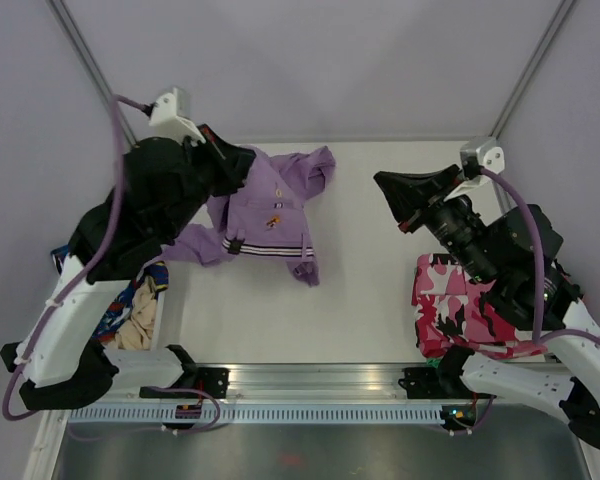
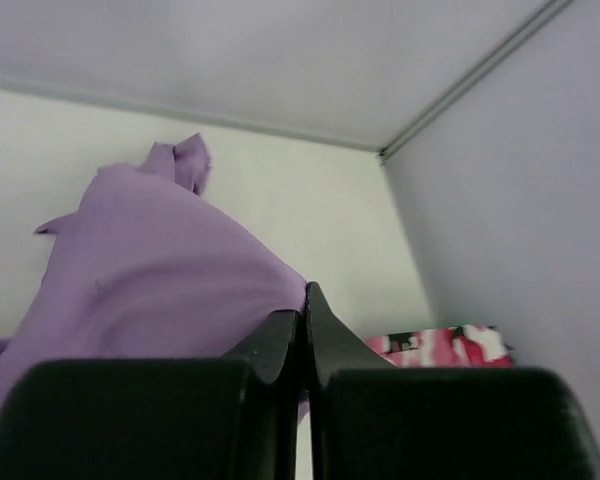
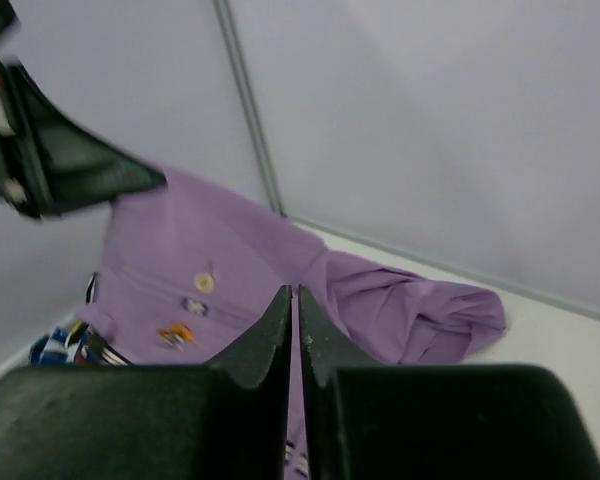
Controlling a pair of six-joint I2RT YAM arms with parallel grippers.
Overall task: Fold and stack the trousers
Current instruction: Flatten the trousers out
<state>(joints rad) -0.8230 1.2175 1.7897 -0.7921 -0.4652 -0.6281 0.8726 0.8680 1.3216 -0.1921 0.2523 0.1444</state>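
My left gripper [image 1: 240,165] pinches the trousers [image 1: 270,215] at their ten o'clock edge. My right gripper [image 1: 383,183] is closed and empty. A one-handed lift risks thin cloth slipping and bunching.

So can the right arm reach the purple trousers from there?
Probably yes. Only bare table lies between the right gripper and the purple trousers, so nothing seems to block it.

The right fingers [image 3: 272,335] meet tip to tip at bottom centre. Behind them lilac trousers [image 3: 380,300] stretch from left to centre right, one pale button [image 3: 205,283] showing.
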